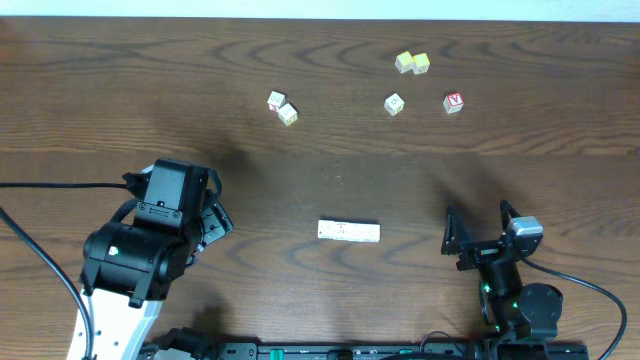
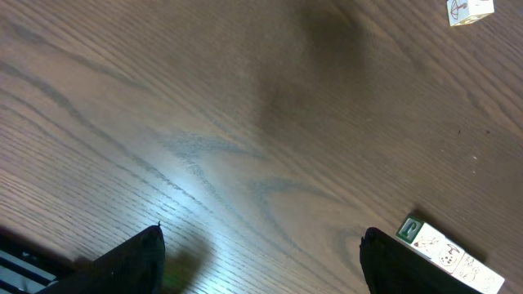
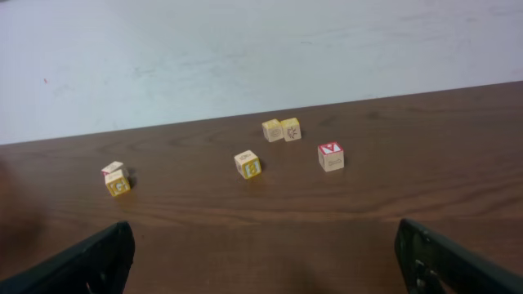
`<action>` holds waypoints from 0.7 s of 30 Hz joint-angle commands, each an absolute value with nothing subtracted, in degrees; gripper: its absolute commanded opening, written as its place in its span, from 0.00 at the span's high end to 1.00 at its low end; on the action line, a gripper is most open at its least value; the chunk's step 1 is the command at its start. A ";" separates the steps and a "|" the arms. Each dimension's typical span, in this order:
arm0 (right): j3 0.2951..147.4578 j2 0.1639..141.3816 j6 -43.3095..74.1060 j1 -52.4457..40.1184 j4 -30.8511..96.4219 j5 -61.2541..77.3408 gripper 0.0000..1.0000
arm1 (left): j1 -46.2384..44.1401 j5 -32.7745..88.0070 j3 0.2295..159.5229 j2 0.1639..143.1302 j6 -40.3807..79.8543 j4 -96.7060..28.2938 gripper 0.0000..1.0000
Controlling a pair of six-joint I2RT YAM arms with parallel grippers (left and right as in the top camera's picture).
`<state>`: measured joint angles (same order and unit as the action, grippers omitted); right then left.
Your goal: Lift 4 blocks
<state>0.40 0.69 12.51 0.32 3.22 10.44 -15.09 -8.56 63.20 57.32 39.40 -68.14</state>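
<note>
Four pale blocks (image 1: 349, 231) lie end to end as a short row in the middle of the table. In the left wrist view the row (image 2: 449, 255) pokes out just past my right fingertip, its end face showing a green letter. My left gripper (image 1: 218, 224) hovers to the left of the row, open and empty (image 2: 263, 255). To the right of the row my right gripper (image 1: 478, 232) is open wide, with only bare wood between its fingers (image 3: 261, 255).
Loose cubes lie at the back: a pair (image 1: 282, 108) on the left, two yellowish ones (image 1: 412, 63), a single pale one (image 1: 394, 104) and a red-lettered one (image 1: 454, 102). The right wrist view shows them too, the red-lettered cube (image 3: 331, 155) rightmost.
</note>
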 commanded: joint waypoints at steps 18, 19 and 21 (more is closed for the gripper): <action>0.32 0.32 11.68 0.89 3.53 9.50 0.01 | -14.90 -12.29 63.75 57.74 37.76 -68.77 0.23; 0.32 0.32 11.68 0.89 3.53 9.52 0.01 | -14.90 -12.27 63.75 57.80 37.78 -68.79 0.23; 0.32 0.32 11.68 0.86 3.53 9.52 0.01 | -14.90 -12.27 63.75 57.80 37.78 -68.95 0.23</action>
<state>0.40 0.69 12.51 0.32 3.22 10.41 -15.09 -10.90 63.20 57.47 38.72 -68.58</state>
